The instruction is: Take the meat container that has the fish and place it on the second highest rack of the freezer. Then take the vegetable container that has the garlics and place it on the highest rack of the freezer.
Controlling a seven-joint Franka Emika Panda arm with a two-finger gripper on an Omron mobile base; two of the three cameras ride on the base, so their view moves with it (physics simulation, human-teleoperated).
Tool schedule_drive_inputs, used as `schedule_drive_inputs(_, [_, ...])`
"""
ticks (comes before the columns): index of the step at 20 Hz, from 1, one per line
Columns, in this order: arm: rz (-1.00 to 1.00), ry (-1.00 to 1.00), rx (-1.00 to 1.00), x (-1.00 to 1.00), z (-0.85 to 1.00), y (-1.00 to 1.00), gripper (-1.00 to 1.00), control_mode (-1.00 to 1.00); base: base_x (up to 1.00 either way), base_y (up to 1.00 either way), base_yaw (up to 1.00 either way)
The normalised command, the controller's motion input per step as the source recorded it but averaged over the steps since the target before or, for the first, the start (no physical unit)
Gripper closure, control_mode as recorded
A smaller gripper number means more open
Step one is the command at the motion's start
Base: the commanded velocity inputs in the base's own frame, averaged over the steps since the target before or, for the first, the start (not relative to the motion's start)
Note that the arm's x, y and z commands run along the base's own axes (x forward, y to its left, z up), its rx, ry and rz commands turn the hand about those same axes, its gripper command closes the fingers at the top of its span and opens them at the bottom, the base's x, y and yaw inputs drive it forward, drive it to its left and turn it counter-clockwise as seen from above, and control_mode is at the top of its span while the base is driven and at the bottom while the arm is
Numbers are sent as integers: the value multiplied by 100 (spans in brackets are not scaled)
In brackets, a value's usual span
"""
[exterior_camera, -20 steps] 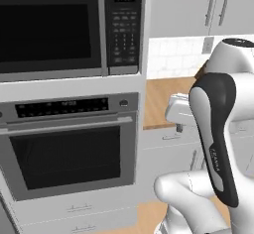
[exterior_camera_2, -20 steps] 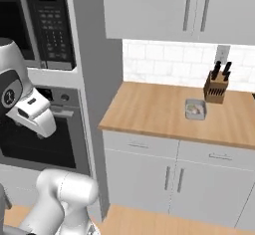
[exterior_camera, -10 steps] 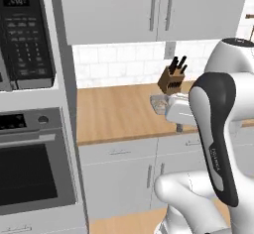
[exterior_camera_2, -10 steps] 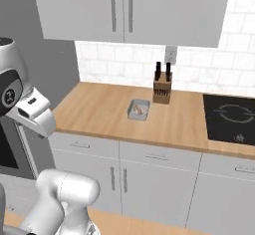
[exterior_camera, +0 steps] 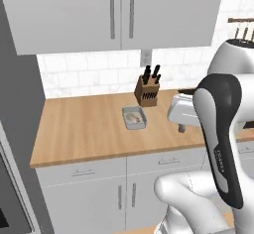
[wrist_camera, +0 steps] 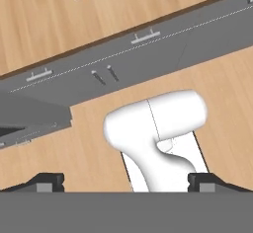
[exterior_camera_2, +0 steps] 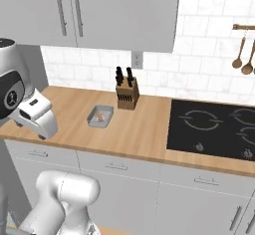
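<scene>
At your far left a dark grey tall unit (exterior_camera: 17, 144) edges the left base view. Right of it the wooden tabletop (exterior_camera: 84, 129) carries a small grey tray, the vegetable container (exterior_camera: 134, 117), holding pale pinkish garlics (exterior_camera: 133, 119). Its long axis runs from the near edge toward the back wall, and it sits mid-depth, just left of and nearer than the knife block (exterior_camera: 147, 91). In the right base view you see the same container (exterior_camera_2: 100, 116) left of the knife block (exterior_camera_2: 126, 92), with the black cooktop (exterior_camera_2: 214, 127) further right and hanging spoons (exterior_camera_2: 243, 55) beyond. Your end effector (wrist_camera: 126, 181) hangs over the floor in front of the cabinets, fingertips (wrist_camera: 49, 180) spread wide, holding nothing.
</scene>
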Motion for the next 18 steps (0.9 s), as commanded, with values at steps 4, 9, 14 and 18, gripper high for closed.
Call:
schedule_drive_inputs(4, [0,0,0,0,0,0,-100,100,68,4,-12])
schedule_drive_inputs(9, [-15,12,1,86,-5,0,-100,-100,0,0,0])
schedule_drive_inputs(14, [-18,5,0,95,-58,0,-100,-100,0,0,0])
schedule_drive_inputs(18, [-23,-7,0,64,-98,0,-100,-100,0,0,0])
